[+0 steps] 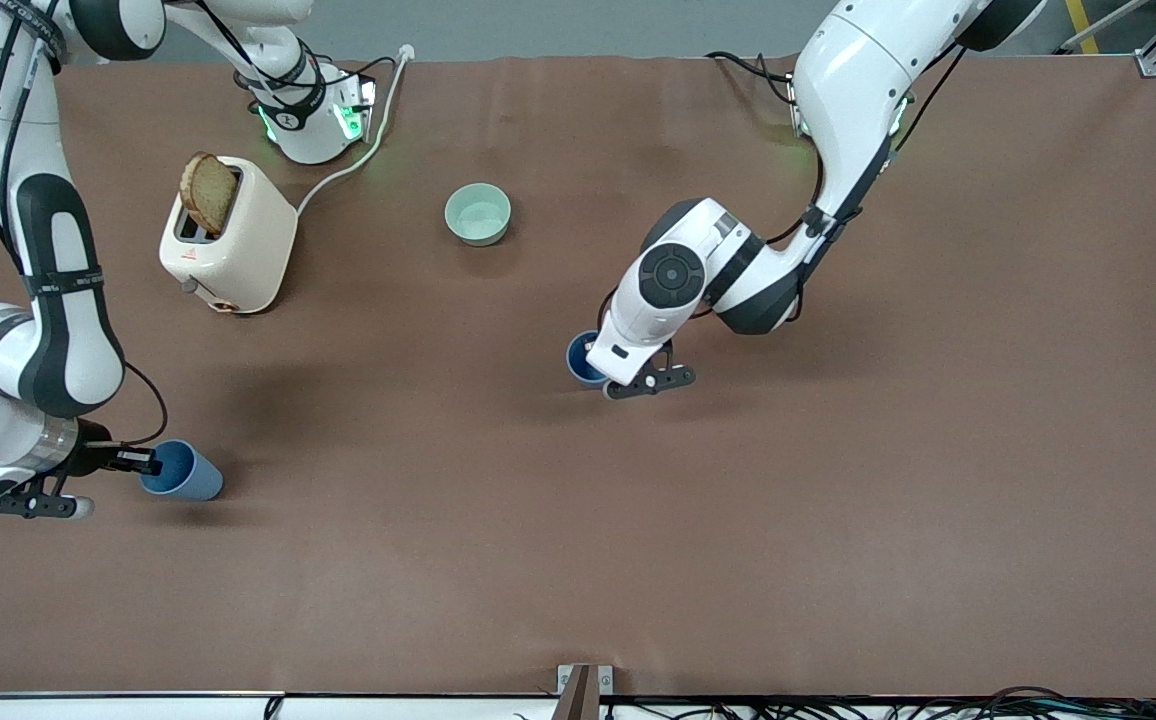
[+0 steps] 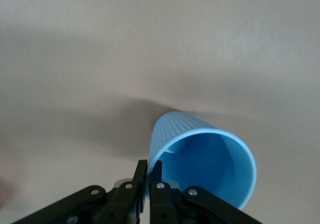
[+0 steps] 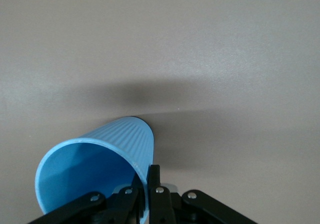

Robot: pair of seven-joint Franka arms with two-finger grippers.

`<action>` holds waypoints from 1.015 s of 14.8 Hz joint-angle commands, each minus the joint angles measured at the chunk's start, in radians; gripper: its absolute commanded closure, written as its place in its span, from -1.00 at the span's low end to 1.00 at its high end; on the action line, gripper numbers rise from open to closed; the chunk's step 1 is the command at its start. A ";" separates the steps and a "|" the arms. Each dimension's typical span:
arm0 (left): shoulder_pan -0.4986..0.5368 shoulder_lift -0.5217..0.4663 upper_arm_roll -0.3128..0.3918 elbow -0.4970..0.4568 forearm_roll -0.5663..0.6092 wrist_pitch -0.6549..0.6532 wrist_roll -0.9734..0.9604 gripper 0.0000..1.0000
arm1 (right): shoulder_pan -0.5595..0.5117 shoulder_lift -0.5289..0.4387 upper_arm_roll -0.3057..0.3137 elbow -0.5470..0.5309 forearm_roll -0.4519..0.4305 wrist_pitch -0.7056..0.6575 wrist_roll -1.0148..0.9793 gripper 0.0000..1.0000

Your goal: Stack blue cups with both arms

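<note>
Each gripper's fingers pinch one ribbed blue plastic cup's rim: left gripper (image 2: pixel 149 184) holding its cup (image 2: pixel 202 166) mid-bench, right gripper (image 3: pixel 146 189) holding the other cup (image 3: pixel 95 171) at the right arm's end. Thin-rim pinches risk cups pivoting, misaligning the stack

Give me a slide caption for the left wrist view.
Left gripper pinches the rim of a ribbed blue cup above the brown table.
</note>
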 commanded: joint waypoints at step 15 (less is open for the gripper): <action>0.424 -0.540 0.065 0.228 0.158 -0.673 0.697 -1.00 | 0.042 -0.403 0.486 0.085 -0.165 -0.506 0.751 0.98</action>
